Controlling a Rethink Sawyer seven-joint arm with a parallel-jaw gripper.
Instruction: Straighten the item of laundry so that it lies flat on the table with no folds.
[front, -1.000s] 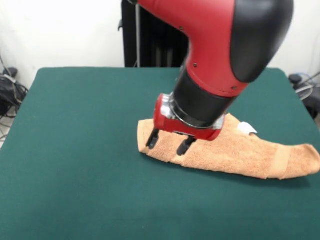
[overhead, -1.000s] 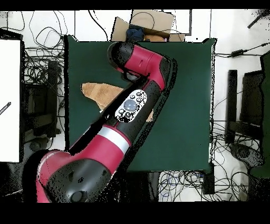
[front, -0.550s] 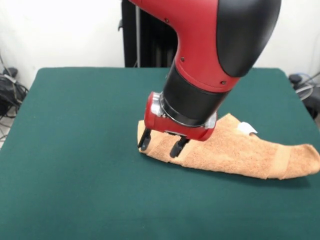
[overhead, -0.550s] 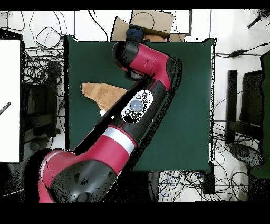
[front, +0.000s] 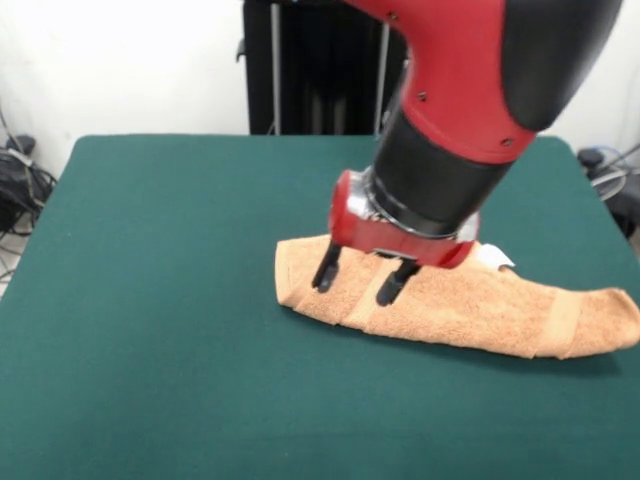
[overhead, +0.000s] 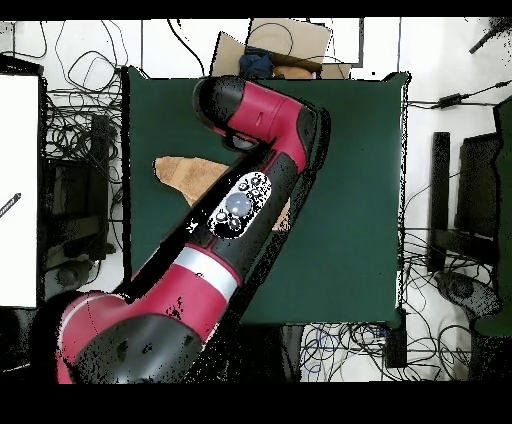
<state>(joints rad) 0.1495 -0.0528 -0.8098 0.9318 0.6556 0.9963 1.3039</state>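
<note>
Front: towel (front: 470, 305) is lying folded long on the green bench (front: 150, 300); the hand (front: 360, 280) is hovering open over its left end. Overhead: arm (overhead: 250, 200) is hiding the hand and most towel (overhead: 190, 175).

The gripper (front: 359, 280) has shifted along the towel (front: 480, 305) from its end toward the middle.

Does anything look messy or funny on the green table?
Yes, the towel. It is folded over into a long, lumpy strip lying slantwise on the table, not spread flat, and its white tag sticks out at the far edge. The gripper has its fingers open over the towel's end.
</note>
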